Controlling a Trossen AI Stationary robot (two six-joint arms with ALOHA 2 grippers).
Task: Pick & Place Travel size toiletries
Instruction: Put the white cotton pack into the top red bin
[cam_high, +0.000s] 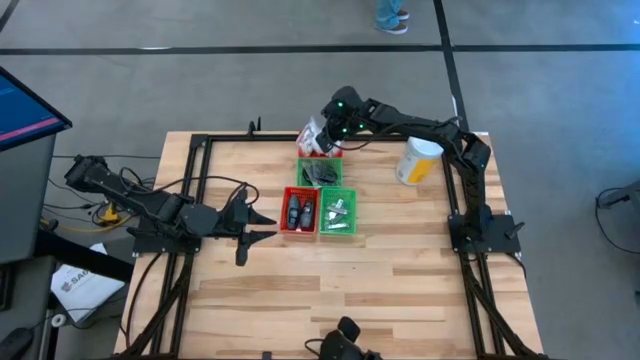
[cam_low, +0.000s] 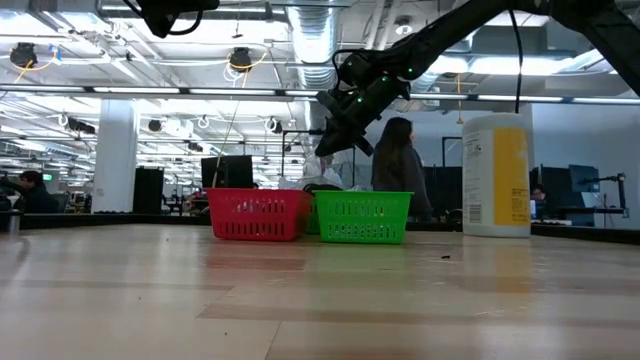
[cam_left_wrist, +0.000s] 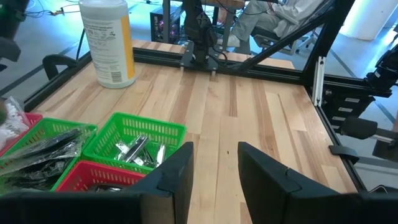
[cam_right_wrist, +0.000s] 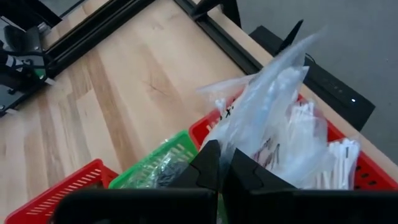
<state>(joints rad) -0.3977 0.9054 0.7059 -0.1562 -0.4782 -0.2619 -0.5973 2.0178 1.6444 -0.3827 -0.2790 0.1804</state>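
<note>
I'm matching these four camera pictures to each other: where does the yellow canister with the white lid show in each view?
High view: yellow canister lies right of centre, near the right arm.
Low view: canister stands at the right, beside the green basket.
Left wrist view: canister stands upper left.
Right wrist view: not in it.
Shared landmark: the green basket.

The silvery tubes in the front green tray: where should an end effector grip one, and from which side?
Probably from above, fingers across one tube's narrow body. The tubes lie flat in a loose pile, and the green tray's mesh walls block any sideways approach.
</note>
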